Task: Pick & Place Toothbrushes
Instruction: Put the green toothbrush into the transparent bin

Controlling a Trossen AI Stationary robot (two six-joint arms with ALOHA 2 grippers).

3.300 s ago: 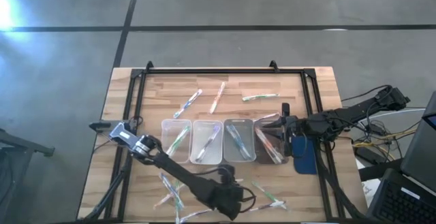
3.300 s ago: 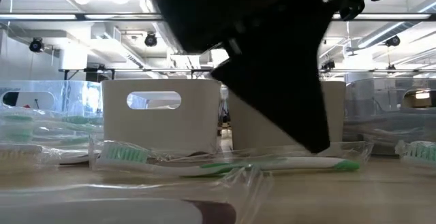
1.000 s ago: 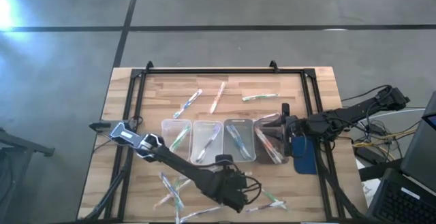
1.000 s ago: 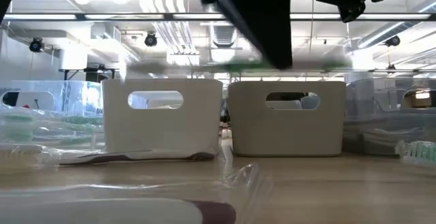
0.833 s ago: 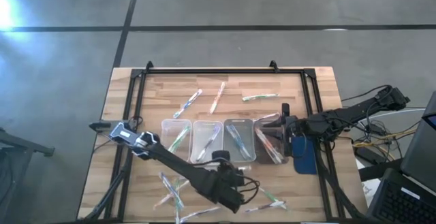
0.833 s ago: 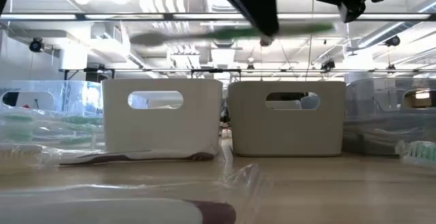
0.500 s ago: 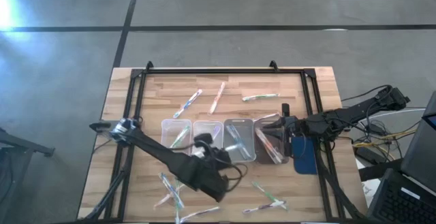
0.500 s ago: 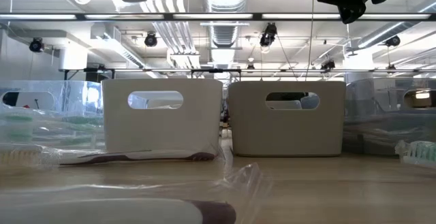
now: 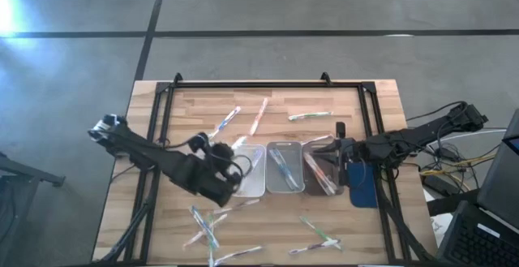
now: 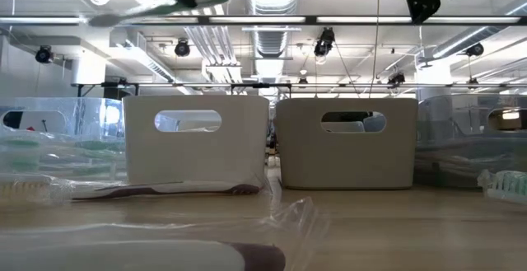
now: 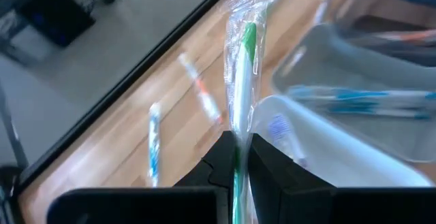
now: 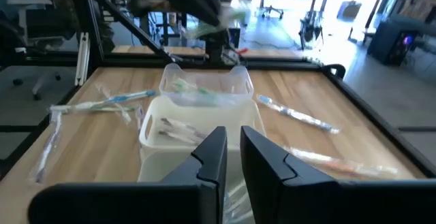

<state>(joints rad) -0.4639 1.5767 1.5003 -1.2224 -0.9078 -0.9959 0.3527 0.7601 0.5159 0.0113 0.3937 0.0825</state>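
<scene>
The left tool (image 11: 240, 161) is clamped on a green toothbrush (image 11: 238, 88) in clear wrap, the stick running straight out between its two dark fingers (image 11: 267, 171); in the high view this tool (image 9: 217, 155) hangs over the leftmost tray of the row of clear trays (image 9: 284, 179) at the middle of the worktop (image 9: 381, 105); the exact tray below it is probably the first from the left, though the arm hides most of it.

The right tool (image 12: 233, 152) reaches over the right end of that row, its fingers drawn close together with only a thin gap and nothing seen between them; in the high view they are over the rightmost tray.

Three loose toothbrushes (image 9: 258, 115) lie on the far side of the row; several more (image 9: 207, 228) are scattered on the near side of it; the middle and right trays each hold wrapped brushes.

From the low view, two white bins (image 10: 196, 142) stand side by side.
</scene>
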